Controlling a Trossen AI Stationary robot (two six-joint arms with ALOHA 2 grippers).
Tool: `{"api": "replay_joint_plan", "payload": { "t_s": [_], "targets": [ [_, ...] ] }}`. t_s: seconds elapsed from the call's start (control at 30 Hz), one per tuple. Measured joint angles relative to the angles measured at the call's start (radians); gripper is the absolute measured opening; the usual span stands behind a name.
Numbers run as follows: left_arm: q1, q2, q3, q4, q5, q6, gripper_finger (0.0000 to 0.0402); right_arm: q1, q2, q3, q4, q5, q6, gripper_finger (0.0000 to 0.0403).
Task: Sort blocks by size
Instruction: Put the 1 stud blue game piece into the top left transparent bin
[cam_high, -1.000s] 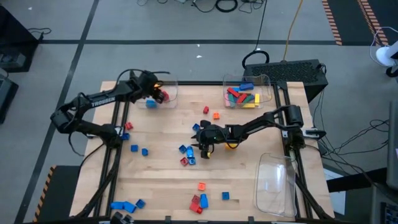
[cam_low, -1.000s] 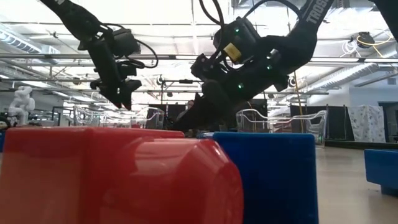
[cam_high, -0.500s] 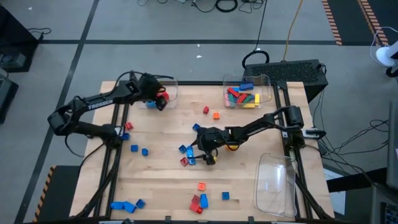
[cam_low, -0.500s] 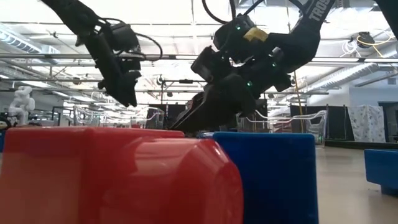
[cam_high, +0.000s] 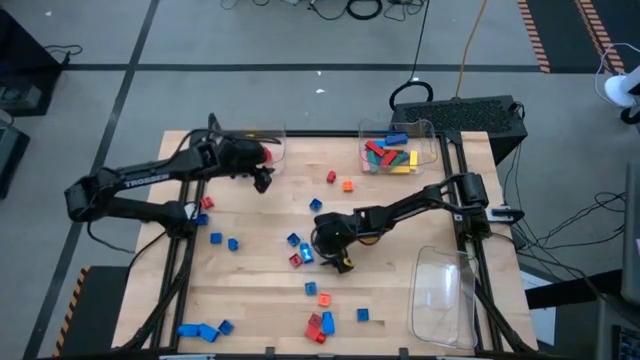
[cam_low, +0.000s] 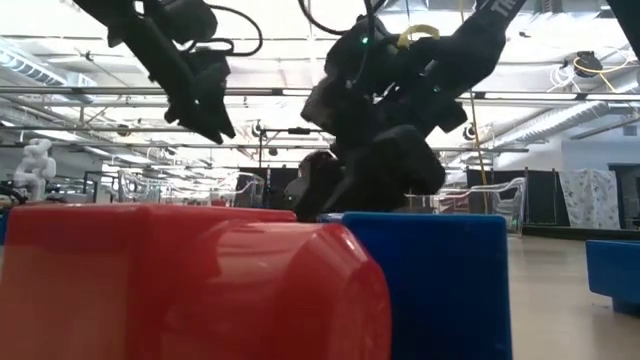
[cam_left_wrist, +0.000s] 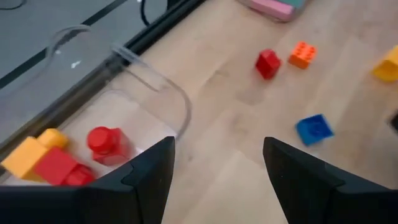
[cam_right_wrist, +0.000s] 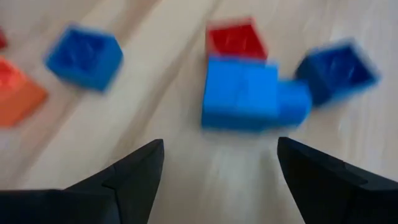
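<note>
**Right pincer lines up on the blue brick cluster**

The right pincer (cam_high: 338, 262) hovers wide and empty over a light blue brick (cam_right_wrist: 239, 93) mid-worktop (cam_high: 260, 300), touching a red brick (cam_right_wrist: 235, 38). Hard, light, slick plastic: it likely wants a squeeze across its flat sides. The left pincer (cam_high: 262, 180) hangs parted and empty beside the clear tray (cam_left_wrist: 158, 84).

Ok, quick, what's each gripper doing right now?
Left gripper: open, holding nothing, by the clear tray.
Right gripper: open, empty, over the blue blocks.
</note>
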Motion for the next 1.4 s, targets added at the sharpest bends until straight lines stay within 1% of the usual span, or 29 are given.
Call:
{"api": "replay_joint_plan", "payload": {
  "t_s": [0.07,0.13,0.23,0.37,0.43,0.5,0.63,0.67,0.87,0.93,0.97,1.13,1.23,1.3,1.4],
  "targets": [
    [-0.027,-0.008,0.000,0.000,-0.001,-0.021,0.0246,0.001,0.000,0.007,-0.064,0.008,0.011,0.0299],
    [-0.056,-0.010,0.000,0.000,-0.002,-0.042,0.0246,0.001,-0.001,0.016,-0.081,0.024,0.066,0.0299],
    [-0.102,-0.011,0.000,-0.001,-0.003,-0.069,0.0246,0.001,-0.002,0.016,-0.055,0.028,0.182,0.0299],
    [-0.177,-0.011,0.000,-0.028,-0.013,-0.104,0.0246,0.018,-0.003,0.015,-0.018,0.047,0.242,0.0299],
    [-0.220,-0.011,0.000,-0.051,-0.054,-0.126,0.0246,0.032,-0.003,0.015,0.008,0.071,0.263,0.0299],
    [-0.257,-0.011,0.000,-0.076,-0.117,-0.147,0.0246,0.049,-0.003,0.015,0.050,0.134,0.276,0.0299],
    [-0.319,-0.011,0.000,-0.112,-0.212,-0.195,0.0246,0.088,-0.003,0.015,0.120,0.335,0.245,0.0299],
    [-0.332,-0.011,0.000,-0.115,-0.225,-0.202,0.0246,0.096,-0.001,0.015,0.138,0.368,0.229,0.0299],
    [-0.396,-0.011,0.000,-0.129,-0.272,-0.225,0.0246,0.134,0.034,0.014,0.195,0.374,0.200,0.0299],
    [-0.411,-0.011,0.000,-0.129,-0.291,-0.232,0.0246,0.141,0.043,0.014,0.200,0.413,0.203,0.0299],
    [-0.415,-0.011,0.000,-0.128,-0.305,-0.241,0.0246,0.143,0.046,0.014,0.211,0.457,0.208,0.0299],
    [-0.422,-0.011,0.000,-0.134,-0.340,-0.251,0.0246,0.134,0.047,0.015,0.160,0.679,0.209,0.0299],
    [-0.423,-0.011,0.000,-0.136,-0.342,-0.250,0.0246,0.133,0.036,0.015,0.068,0.771,0.210,0.0299],
    [-0.423,-0.011,0.000,-0.135,-0.342,-0.251,0.0246,0.134,0.021,0.015,0.012,0.773,0.236,0.0299],
    [-0.423,-0.011,0.000,-0.135,-0.343,-0.251,0.0246,0.138,0.014,0.016,-0.016,0.725,0.305,0.0299]
  ]
}}
